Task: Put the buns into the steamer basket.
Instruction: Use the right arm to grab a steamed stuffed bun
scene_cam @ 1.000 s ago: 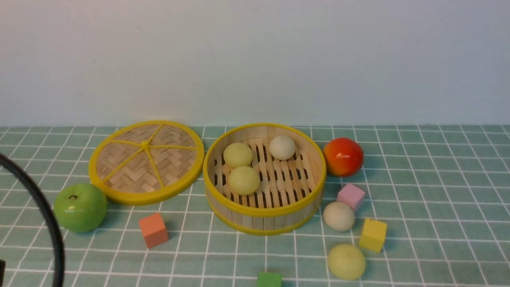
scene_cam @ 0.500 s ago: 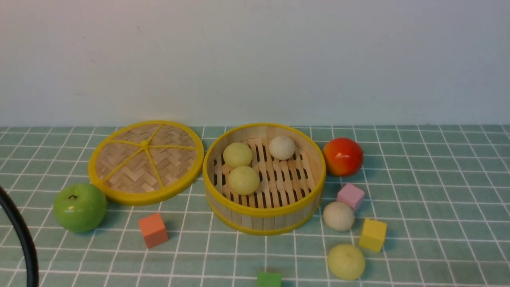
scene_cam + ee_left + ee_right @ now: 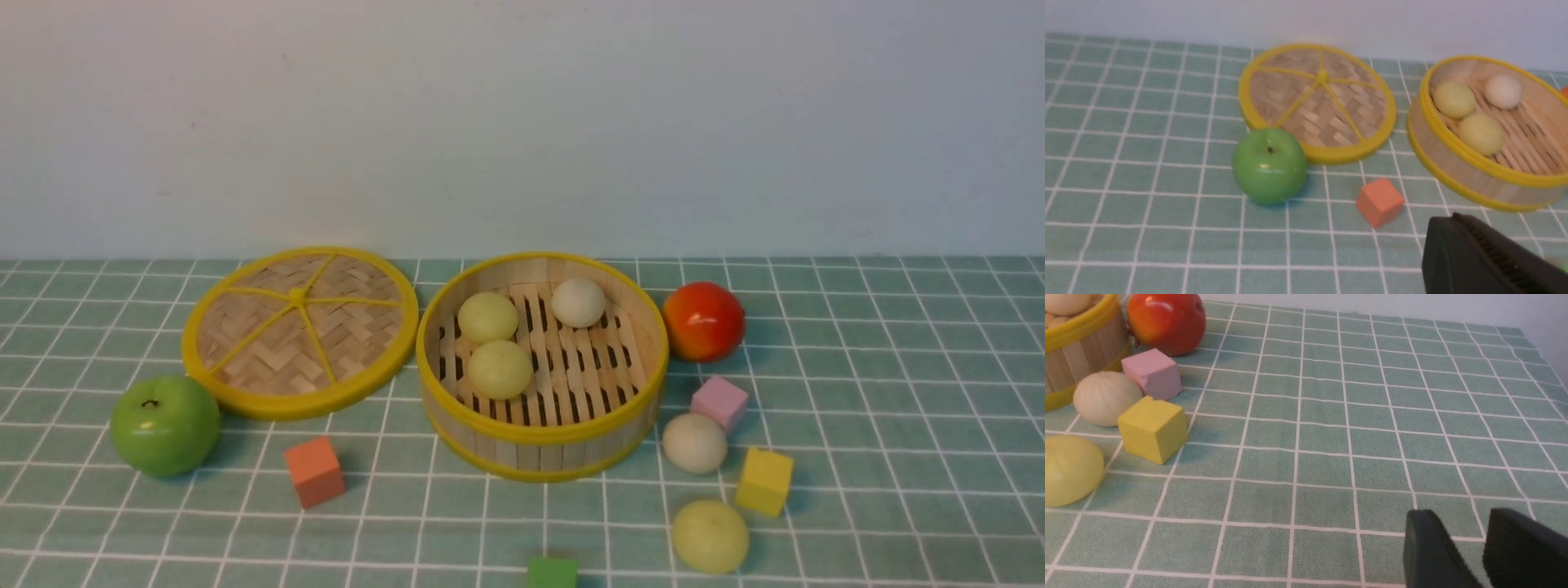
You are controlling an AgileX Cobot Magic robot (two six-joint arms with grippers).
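Note:
The steamer basket stands mid-table and holds three buns: two pale yellow-green and one off-white. Two more buns lie on the cloth to its right, an off-white bun and, nearer, a yellow-green bun. Neither gripper shows in the front view. In the left wrist view, my left gripper is shut and empty, short of the basket. In the right wrist view, my right gripper is open over bare cloth, well off to the side of both loose buns.
The flat woven lid lies left of the basket, with a green apple and an orange cube in front of it. A red apple, pink cube and yellow cube crowd the loose buns. A green cube sits at the front edge.
The black cable at the left edge of the front view has slid leftward out of the frame. Nothing on the table has moved.

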